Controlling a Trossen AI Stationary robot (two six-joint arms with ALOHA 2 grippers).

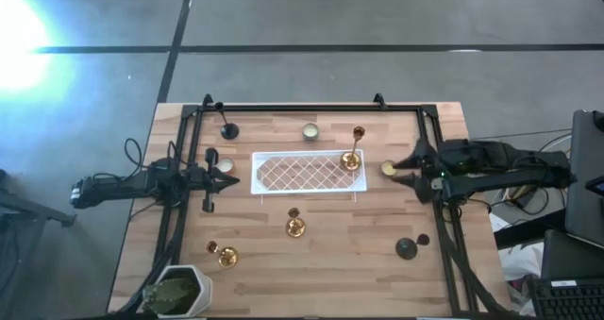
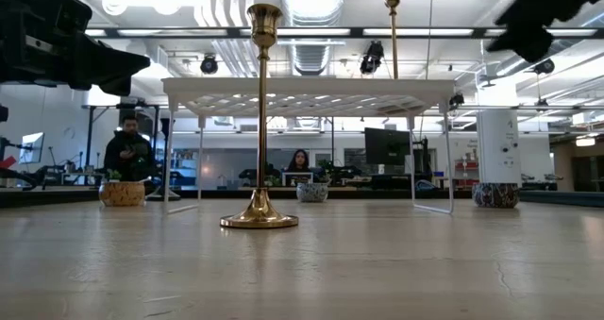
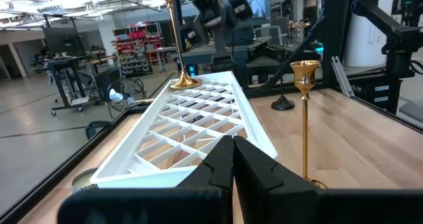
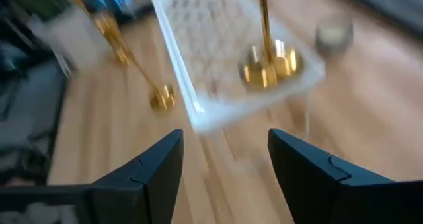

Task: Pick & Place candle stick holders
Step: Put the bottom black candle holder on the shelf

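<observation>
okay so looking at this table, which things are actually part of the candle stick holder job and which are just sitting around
Part of the job:
- gold holder on the tray
- gold holder in front of the tray
- gold holder near the plant
- black holder at the back left
- black holder at the front right
- white lattice tray, holding one already

Lying about:
- tealight candles
- potted plant

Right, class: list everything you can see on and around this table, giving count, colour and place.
candle stick holders: five; three gold, two black; one gold on the tray's right end, four on the table around it
tray: one, white lattice, table centre
tealight candles: three, pale yellow, beside the tray
potted plant: one, green, table corner on the left arm's side
people: two, room behind
left hand: shut, empty, tray's left end
right hand: open, empty, tray's right end
</observation>
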